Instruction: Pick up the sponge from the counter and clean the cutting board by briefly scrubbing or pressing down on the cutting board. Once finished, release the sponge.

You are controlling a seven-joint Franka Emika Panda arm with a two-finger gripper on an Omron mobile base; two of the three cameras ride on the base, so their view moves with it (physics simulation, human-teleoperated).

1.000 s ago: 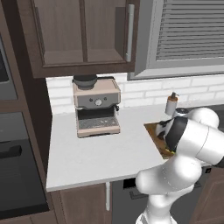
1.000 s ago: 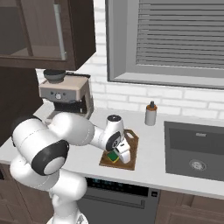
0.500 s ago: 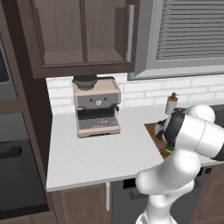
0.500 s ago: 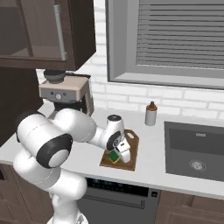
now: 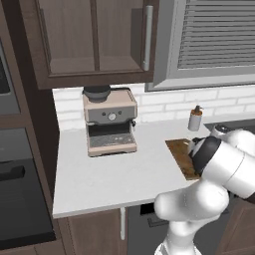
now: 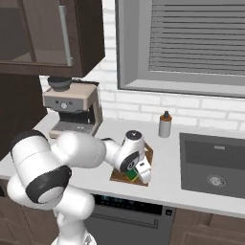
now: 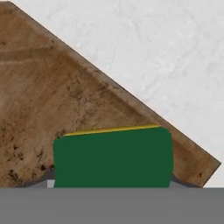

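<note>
Fingers [image 6: 132, 174] clamped on the sponge [image 7: 113, 156], green face toward the hand camera, yellow layer at its far edge, held down over the cutting board [image 7: 48, 100] near the board's corner by the worktop's [image 6: 162, 179] front edge. Judgement: scrubbing step in hand. Next: brief press or rub, then part fingers and release.

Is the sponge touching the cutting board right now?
Cannot tell. In the hand view the sponge overlaps the cutting board, but that straight-on angle shows neither contact nor a gap. In the right base view the hand hides it.
</note>
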